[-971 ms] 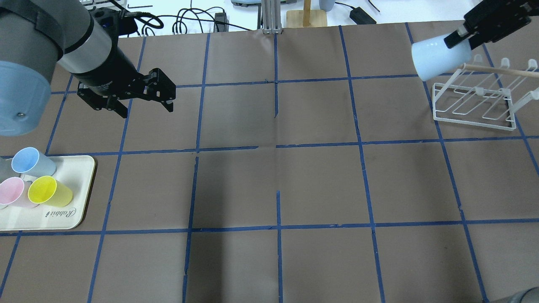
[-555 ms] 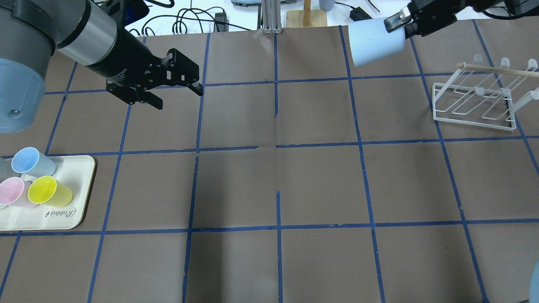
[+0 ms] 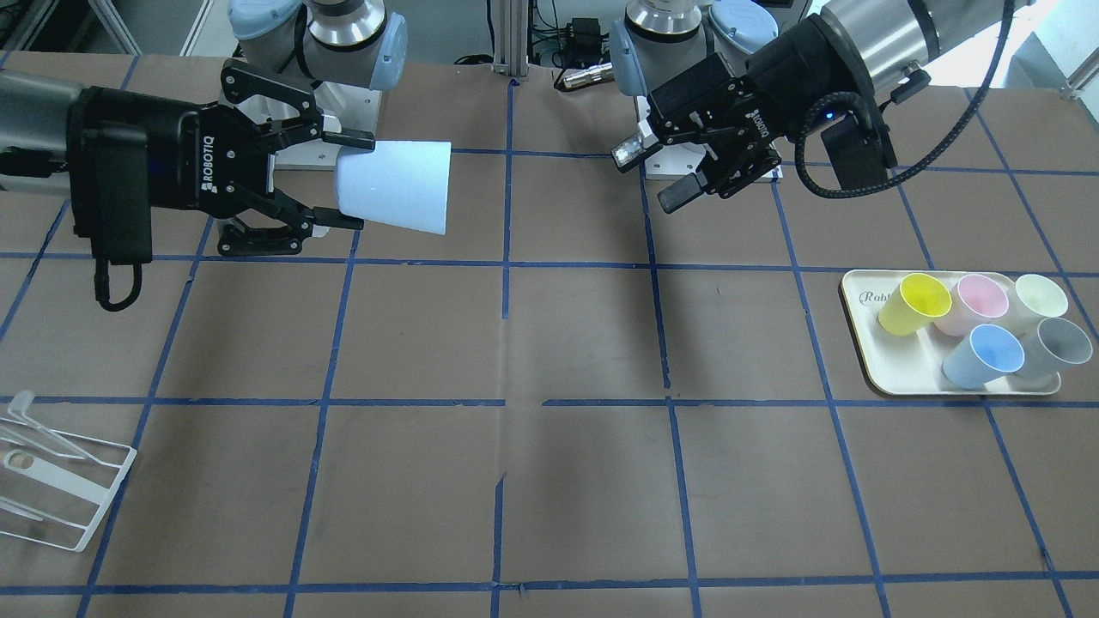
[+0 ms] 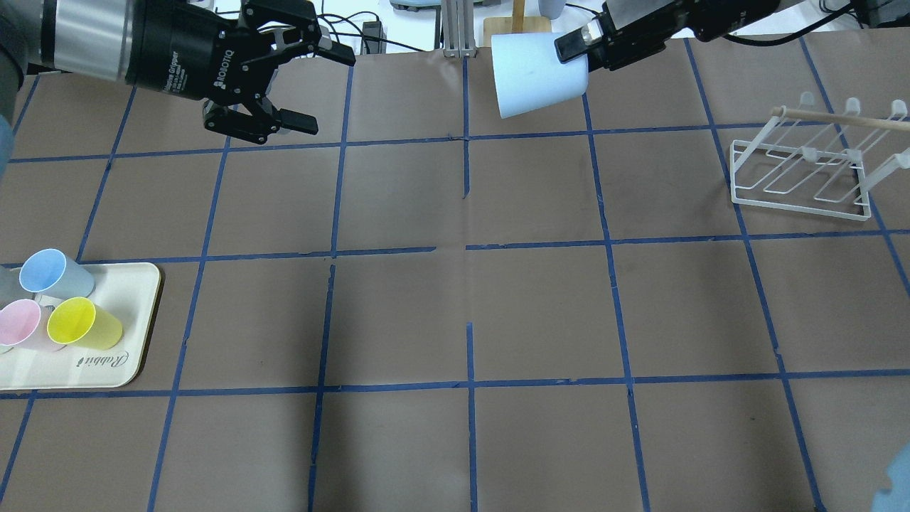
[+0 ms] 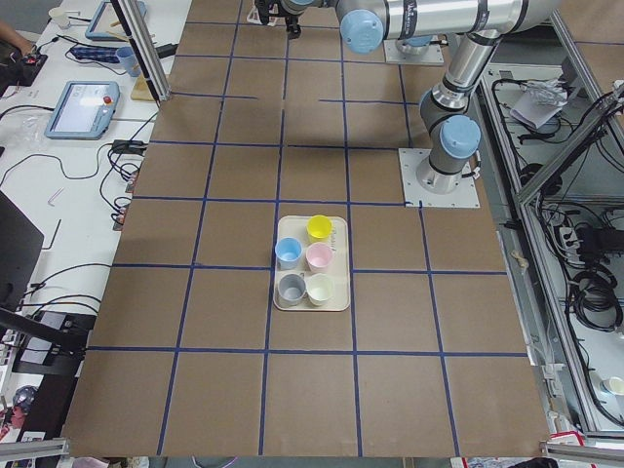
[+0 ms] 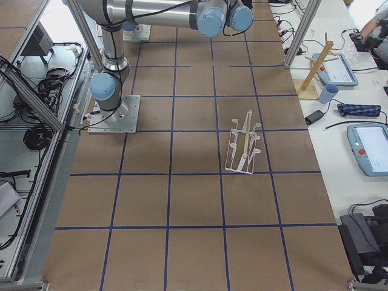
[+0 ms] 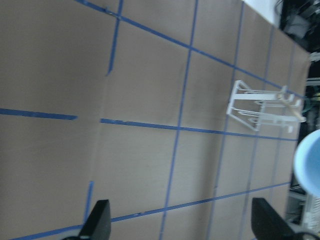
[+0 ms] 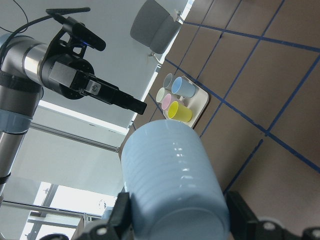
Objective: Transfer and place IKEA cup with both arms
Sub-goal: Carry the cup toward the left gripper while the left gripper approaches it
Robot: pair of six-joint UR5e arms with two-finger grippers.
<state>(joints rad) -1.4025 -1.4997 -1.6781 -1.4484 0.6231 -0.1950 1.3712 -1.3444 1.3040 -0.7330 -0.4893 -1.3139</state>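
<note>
The IKEA cup is very pale icy-blue. The right gripper and left gripper are black with white lettering. The table is brown, gridded with blue tape. The cream tray carries a yellow cup, pink cup, sky-blue cup and grey cup. The wire rack is white.

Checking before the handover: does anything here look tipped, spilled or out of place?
Nothing stands out. The IKEA cup lies sideways in the air, but the right gripper clamps its base, mouth towards the open left gripper. The cups on the tray and the wire rack stand upright.
</note>
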